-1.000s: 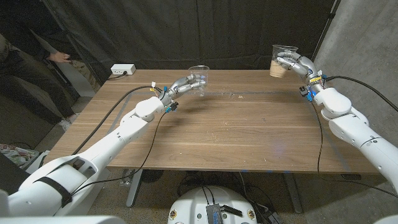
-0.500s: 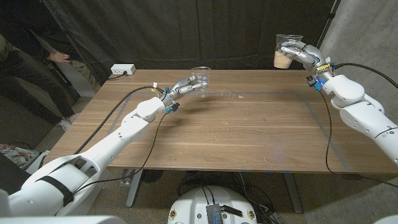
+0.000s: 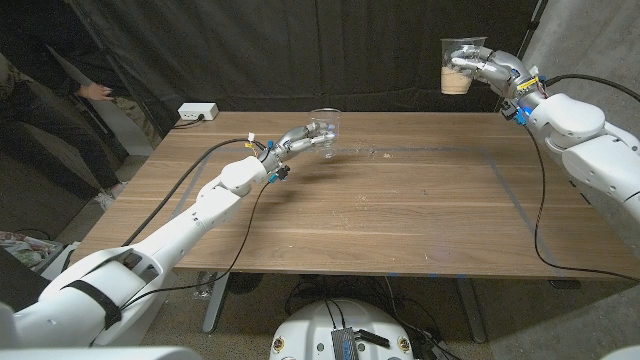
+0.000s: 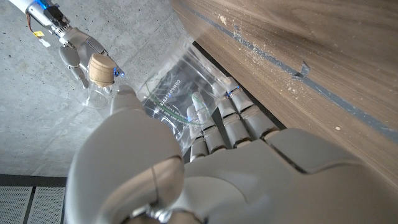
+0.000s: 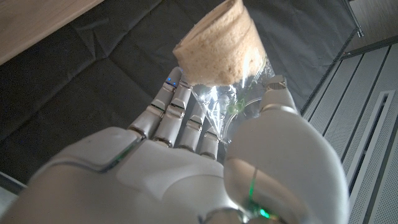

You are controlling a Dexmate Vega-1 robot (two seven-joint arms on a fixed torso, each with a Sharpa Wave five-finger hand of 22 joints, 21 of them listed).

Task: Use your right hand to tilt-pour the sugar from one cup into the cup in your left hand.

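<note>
My right hand (image 3: 490, 71) grips a clear plastic cup (image 3: 460, 66) partly filled with tan sugar (image 3: 456, 82), held upright high above the table's far right corner. The right wrist view has that cup of sugar (image 5: 225, 57) wrapped by my fingers (image 5: 174, 112). My left hand (image 3: 298, 138) holds an empty clear cup (image 3: 324, 129) upright just above the far middle of the wooden table (image 3: 400, 210). The left wrist view shows this empty cup (image 4: 180, 99) in my grasp, with the right hand and its sugar cup (image 4: 99, 70) in the distance. The two cups are far apart.
A white power strip (image 3: 197, 113) lies at the table's far left corner. A person (image 3: 45, 100) stands behind the table at the left, one hand near the curtain. A few spilled grains (image 3: 378, 153) dot the wood beside the empty cup. Blue tape lines mark the tabletop.
My right hand has lifted the sugar cup higher and slightly right, clear of the table. The left hand with the empty cup has stayed put.
</note>
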